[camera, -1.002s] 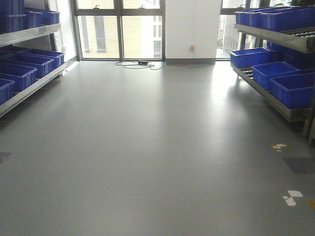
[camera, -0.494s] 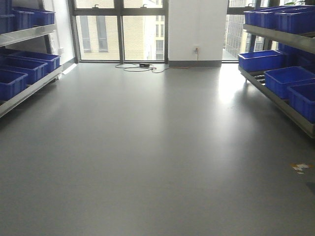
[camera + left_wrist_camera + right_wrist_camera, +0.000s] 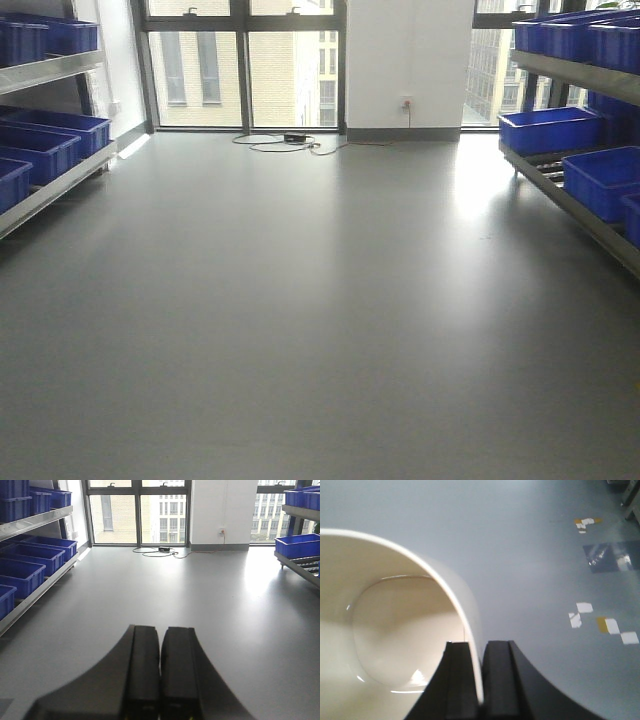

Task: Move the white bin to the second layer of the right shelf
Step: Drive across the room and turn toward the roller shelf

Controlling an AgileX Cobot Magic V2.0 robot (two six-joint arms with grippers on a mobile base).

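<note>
Right wrist view: seeing right gripper [image 3: 481, 652] clamped on the wall of the glossy cream-white plastic bin [image 3: 395, 630], one black finger inside, one outside, rim pinched between them. Bin filling 7 to 10 o'clock of that view, rounded base and smooth inner walls facing the camera. Past the rim, glossy grey floor [image 3: 530, 540]; white and yellow tape scraps [image 3: 600, 622] at 3 o'clock, a grey square patch [image 3: 607, 557] toward 2 o'clock

Left wrist view: left gripper [image 3: 161, 630] at 6 o'clock, black fingers pressed together, nothing between them

Front view, neither arm nor bin in frame. At 9 o'clock, left-hand metal rack [image 3: 55, 185] holding blue rectangular plastic crates [image 3: 40, 150] on two levels. At 3 o'clock, right-hand sloping metal rack [image 3: 575, 210] with steel front bar, more of the same crates on its lower and upper levels, dark rollers [image 3: 548, 162] showing between two lower crates. Cannot tell which level counts as second. Far end at 12 o'clock: dark-framed windows [image 3: 245, 65], white wall pillar [image 3: 405, 50] with a socket, black box with looped cable [image 3: 293, 138] on the floor below
</note>
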